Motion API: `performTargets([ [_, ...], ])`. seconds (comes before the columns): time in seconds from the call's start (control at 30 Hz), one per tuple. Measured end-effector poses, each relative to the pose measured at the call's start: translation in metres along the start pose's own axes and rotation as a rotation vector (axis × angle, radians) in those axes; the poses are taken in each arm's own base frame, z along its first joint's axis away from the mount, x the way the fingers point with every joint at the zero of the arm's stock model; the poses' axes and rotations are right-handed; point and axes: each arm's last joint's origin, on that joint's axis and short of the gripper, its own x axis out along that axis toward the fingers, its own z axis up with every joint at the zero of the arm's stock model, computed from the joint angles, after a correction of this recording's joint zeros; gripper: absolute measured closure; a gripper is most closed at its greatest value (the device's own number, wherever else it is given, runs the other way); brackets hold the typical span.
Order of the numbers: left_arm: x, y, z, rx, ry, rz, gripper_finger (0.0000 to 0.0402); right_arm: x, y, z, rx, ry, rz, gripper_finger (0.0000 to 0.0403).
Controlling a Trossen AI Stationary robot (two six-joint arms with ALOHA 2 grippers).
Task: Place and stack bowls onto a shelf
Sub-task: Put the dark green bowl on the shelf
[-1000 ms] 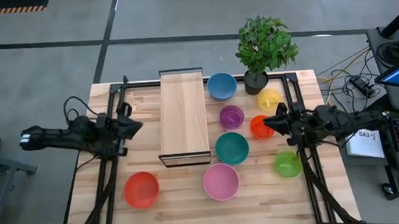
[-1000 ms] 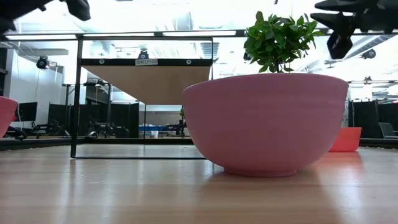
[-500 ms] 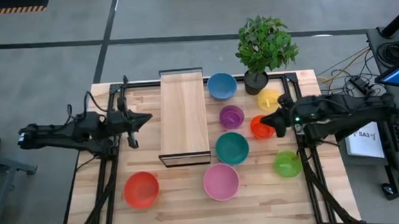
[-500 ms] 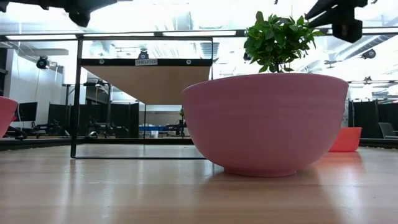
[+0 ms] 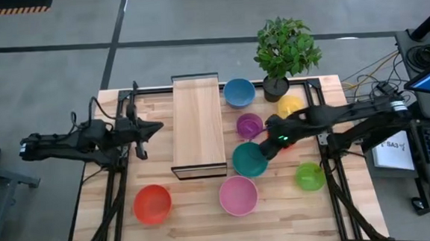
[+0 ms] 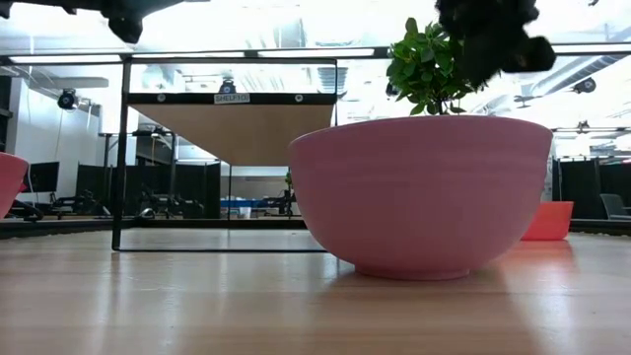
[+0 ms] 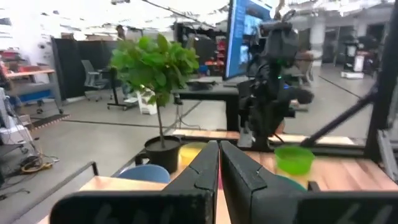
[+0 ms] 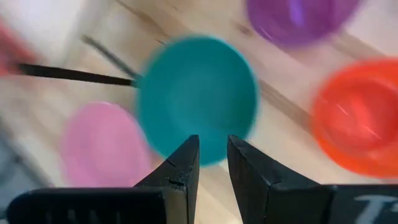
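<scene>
Nothing is on the long pale wood shelf with its dark metal frame yet; its plank is bare, so the whole job is ahead of me. All eight round plastic bowls sit on the slatted wooden tabletop: the blue one beside the shelf's far end, the small purple one, the large teal one, the large pink one, the large red one near the front left, the small green one, the small yellow one by the dark potted plant, and the small orange one, mostly hidden under my right arm.

My right gripper hangs over the teal bowl's edge, fingers a narrow gap apart and holding nothing; I judge this bowl my first pick. My left gripper waits left of the shelf, its fingers closed together, empty.
</scene>
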Motion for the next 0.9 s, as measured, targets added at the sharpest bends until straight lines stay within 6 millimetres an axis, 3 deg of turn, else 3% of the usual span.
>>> performTargets([
  [0.23,0.000,-0.001,-0.002,0.014,0.012,-0.020,0.0402,0.020,0.010,0.006,-0.039,0.105,-0.186,0.0330],
  [0.47,0.000,-0.001,-0.002,0.039,0.014,-0.021,0.0402,0.040,0.018,0.015,-0.103,0.134,-0.222,0.0330],
  [0.9,0.000,-0.001,-0.002,0.037,0.013,-0.020,0.0402,0.051,0.002,0.043,-0.157,0.150,-0.263,0.0330],
])
